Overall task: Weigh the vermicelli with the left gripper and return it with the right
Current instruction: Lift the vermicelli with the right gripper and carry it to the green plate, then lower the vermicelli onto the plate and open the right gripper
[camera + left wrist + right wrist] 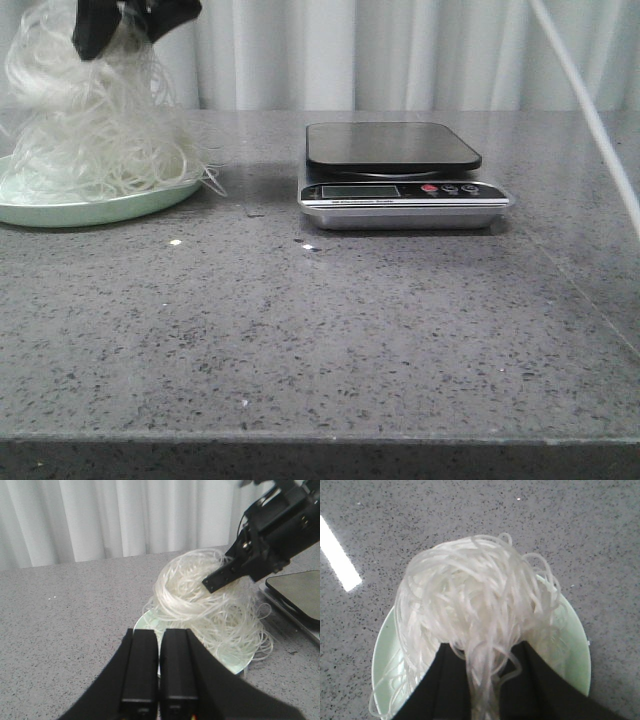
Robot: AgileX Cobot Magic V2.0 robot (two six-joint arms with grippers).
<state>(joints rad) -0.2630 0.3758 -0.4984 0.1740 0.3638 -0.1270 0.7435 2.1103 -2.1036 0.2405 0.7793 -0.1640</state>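
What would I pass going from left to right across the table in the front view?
Pale green plate heaped with vermicelli, a black pincer clamped in its top → bare grey tabletop → kitchen scale with its dark platform → thin white cable slanting down the right edge.

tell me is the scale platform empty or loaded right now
Empty. The scale has nothing on its black platform; the vermicelli hangs over the green plate, pinched by the right gripper.
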